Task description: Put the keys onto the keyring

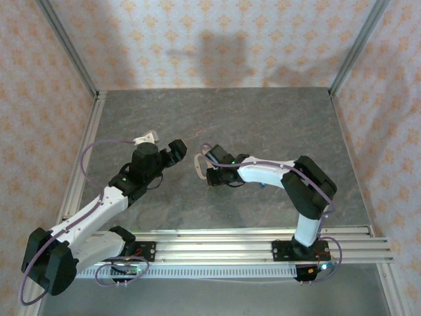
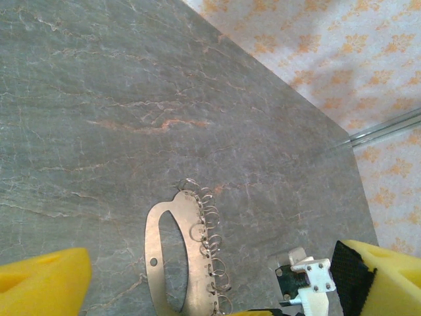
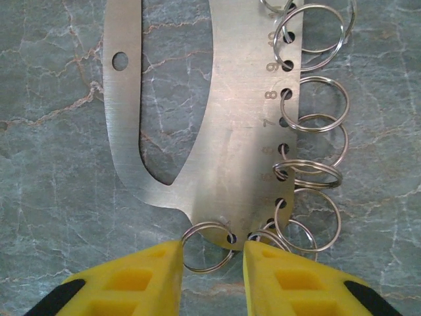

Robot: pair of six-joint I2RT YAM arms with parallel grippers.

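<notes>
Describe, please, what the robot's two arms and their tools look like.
The left arm and right arm have white shells with black joints, each trailed by a lilac cable. The left tool and right tool carry chunky yellow fingers on black mounts.

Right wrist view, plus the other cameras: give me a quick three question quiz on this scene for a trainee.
1. True or false: the right gripper pinches the keyring plate at its narrow end.
2. In the right wrist view, the split rings hang along which edge of the plate? A left, B right, C both.
3. Fill in: the jaws of the left gripper stand ____.
Key: 1 false; 2 B; 3 open.
</notes>
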